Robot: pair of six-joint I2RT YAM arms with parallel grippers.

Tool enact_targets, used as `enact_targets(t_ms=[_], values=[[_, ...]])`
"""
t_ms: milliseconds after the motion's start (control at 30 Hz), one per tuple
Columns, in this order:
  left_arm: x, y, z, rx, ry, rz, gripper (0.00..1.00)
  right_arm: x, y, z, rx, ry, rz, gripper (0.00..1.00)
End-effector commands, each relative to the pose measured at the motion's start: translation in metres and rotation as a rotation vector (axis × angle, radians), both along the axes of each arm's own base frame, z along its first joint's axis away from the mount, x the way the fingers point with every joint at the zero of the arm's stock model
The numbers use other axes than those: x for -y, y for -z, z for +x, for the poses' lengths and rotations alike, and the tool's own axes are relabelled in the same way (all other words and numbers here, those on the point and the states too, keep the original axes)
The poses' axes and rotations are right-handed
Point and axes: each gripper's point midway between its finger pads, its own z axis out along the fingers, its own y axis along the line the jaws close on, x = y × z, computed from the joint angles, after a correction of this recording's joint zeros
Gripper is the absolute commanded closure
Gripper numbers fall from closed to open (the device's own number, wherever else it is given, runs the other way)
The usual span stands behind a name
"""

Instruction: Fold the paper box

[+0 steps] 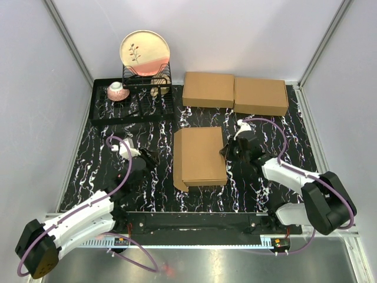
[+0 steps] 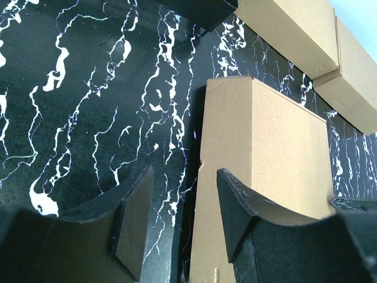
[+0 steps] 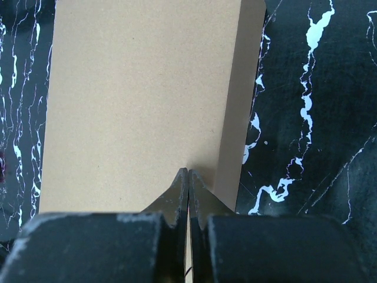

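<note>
Bright, even light on my feeds, only soft shadows. Wrist cams stay pretty sharp up close; overhead's a bit softer.

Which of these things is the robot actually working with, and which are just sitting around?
In the job: paper box; right tool, shut, at its edge; left tool, open, beside it.
Lying about: two flat boxes, dish rack, plate, cup.

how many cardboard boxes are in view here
3: the paper box in the middle; left flat box and right flat box side by side at the back. None seems hidden.
</note>
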Motion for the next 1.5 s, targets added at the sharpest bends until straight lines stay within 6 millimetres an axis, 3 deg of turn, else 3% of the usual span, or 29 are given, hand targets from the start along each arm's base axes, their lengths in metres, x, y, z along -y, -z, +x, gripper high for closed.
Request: enact_targets(t_ms=[0, 533, 733, 900, 1000, 1100, 1133, 1267, 1367, 1467], values=[[-0.001, 0.000, 0.001, 0.007, -0.013, -0.011, 0.50, 0.009, 0.028, -0.006, -0.073, 0.024, -0.068, 1.00], [-0.005, -0.004, 0.003, 0.012, -0.034, -0.005, 0.50, 0.036, 0.076, -0.005, -0.257, 0.253, -0.128, 1.00], [-0.006, -0.003, 0.002, 0.010, -0.037, -0.002, 0.50, 0.049, 0.113, -0.018, -0.362, 0.340, -0.133, 1.00], [-0.006, 0.000, 0.002, 0.003, -0.035, 0.002, 0.50, 0.045, 0.117, -0.021, -0.372, 0.340, -0.105, 1.00], [-0.005, -0.002, 0.002, 0.007, -0.032, -0.003, 0.50, 0.040, 0.099, -0.014, -0.312, 0.308, -0.072, 1.00], [-0.004, -0.002, 0.002, 0.011, -0.031, -0.007, 0.50, 0.040, 0.061, -0.002, -0.198, 0.311, -0.027, 1.00], [-0.004, -0.003, 0.003, 0.015, -0.029, -0.012, 0.50, 0.041, 0.039, 0.005, -0.150, 0.319, -0.016, 1.00], [-0.001, -0.004, 0.003, 0.012, -0.022, -0.012, 0.49, 0.044, -0.004, 0.020, -0.041, 0.325, -0.023, 1.00], [0.000, -0.004, 0.004, 0.011, -0.017, -0.012, 0.49, 0.048, -0.012, 0.028, -0.018, 0.305, -0.089, 1.00], [0.001, -0.004, 0.004, 0.010, -0.011, -0.012, 0.50, 0.046, -0.002, 0.033, -0.050, 0.284, -0.125, 1.00]])
